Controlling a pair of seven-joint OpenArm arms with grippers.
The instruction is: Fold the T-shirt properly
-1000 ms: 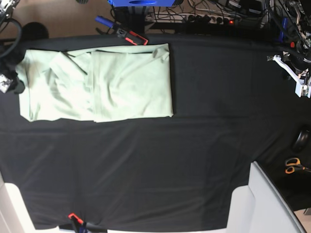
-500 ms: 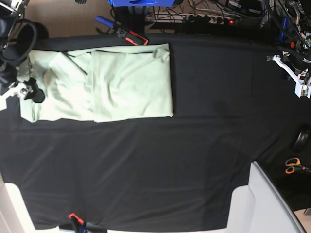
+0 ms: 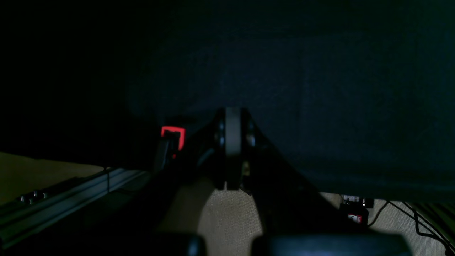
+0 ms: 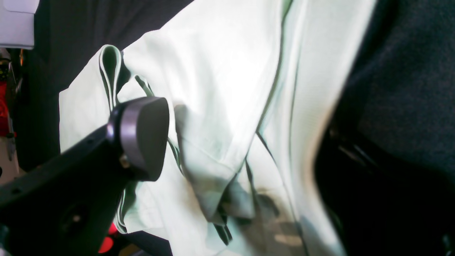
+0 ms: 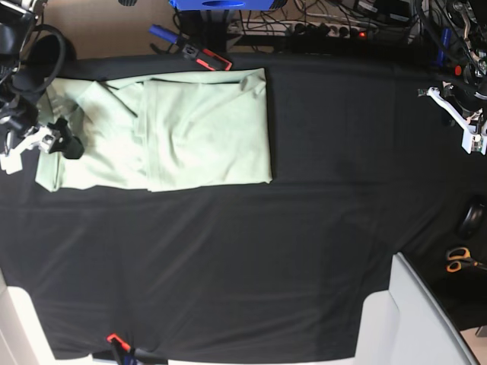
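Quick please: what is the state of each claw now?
Left claw: closed, holding nothing.
Right claw: open, over the T-shirt, not gripping it.

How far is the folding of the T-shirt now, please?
Done: the T-shirt lies on the black cloth as a long band, its sides folded in.
In hand: the right gripper is over the shirt's end, jaws open, holding nothing that I can see. The left gripper is shut, far from the shirt.
Left: the band's left end is not yet folded over, probably next.
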